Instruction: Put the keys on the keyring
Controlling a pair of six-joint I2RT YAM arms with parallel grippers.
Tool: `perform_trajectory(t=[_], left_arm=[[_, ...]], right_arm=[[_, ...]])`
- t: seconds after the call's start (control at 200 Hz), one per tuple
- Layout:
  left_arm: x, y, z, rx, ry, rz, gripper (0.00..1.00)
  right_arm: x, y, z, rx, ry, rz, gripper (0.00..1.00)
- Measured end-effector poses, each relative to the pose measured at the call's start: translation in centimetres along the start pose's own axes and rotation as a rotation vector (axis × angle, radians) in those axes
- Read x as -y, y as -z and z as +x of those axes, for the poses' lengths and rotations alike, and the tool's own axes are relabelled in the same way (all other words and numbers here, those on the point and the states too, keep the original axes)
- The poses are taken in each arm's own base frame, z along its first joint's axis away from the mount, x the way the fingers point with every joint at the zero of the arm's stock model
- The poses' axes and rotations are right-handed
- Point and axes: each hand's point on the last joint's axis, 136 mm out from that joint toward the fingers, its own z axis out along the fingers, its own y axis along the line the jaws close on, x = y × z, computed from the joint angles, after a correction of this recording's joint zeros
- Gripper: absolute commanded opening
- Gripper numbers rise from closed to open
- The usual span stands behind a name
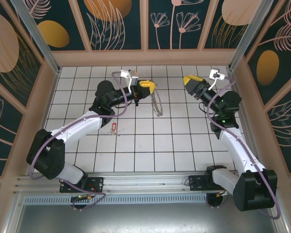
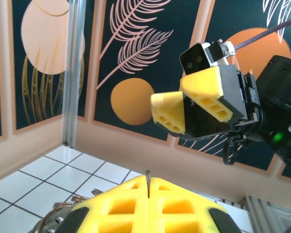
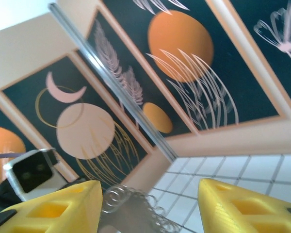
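Pinching the large thin metal keyring (image 1: 158, 104), left gripper (image 1: 146, 85) should hold steady; right gripper (image 1: 190, 80), spread beside it, probably fetches the tiny red-headed key (image 1: 113, 127).

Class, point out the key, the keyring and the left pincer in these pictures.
key (image 1: 113, 127): top view, its red-pink head.
keyring (image 1: 158, 109): top view, its fringed loop.
left pincer (image 1: 149, 85): top view, between its yellow fingertips.

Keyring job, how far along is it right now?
Done: the left gripper is shut on the wire of the keyring, which hangs from it. In hand: the right gripper faces the keyring, open and empty. Left: the key lies on the table, not yet picked up, and has to be threaded onto the keyring.
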Motion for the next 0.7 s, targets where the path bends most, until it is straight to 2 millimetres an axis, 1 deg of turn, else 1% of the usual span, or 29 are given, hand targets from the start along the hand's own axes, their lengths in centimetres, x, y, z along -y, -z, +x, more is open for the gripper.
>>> perform_trajectory(t=[0.13, 0.28, 0.375, 0.505, 0.701], left_arm=[[0.1, 1.2, 0.4, 0.034, -0.074, -0.035, 0.0], [0.3, 2.2, -0.6, 0.096, -0.173, -0.072, 0.0], [0.5, 2.7, -1.2, 0.134, -0.227, -0.083, 0.0], [0.7, 3.0, -1.5, 0.163, -0.267, -0.086, 0.0], [1.7, 3.2, -2.5, 0.21, -0.306, -0.051, 0.0]], right_arm=[[3.2, 0.7, 2.6, -0.051, -0.071, 0.097, 0.55], [5.2, 1.3, 5.2, -0.098, -0.128, 0.151, 0.55], [6.3, 1.6, 6.4, -0.118, -0.154, 0.177, 0.55], [7.5, 1.9, 7.8, -0.142, -0.185, 0.204, 0.55], [8.1, 1.9, 8.4, -0.153, -0.198, 0.215, 0.55]])
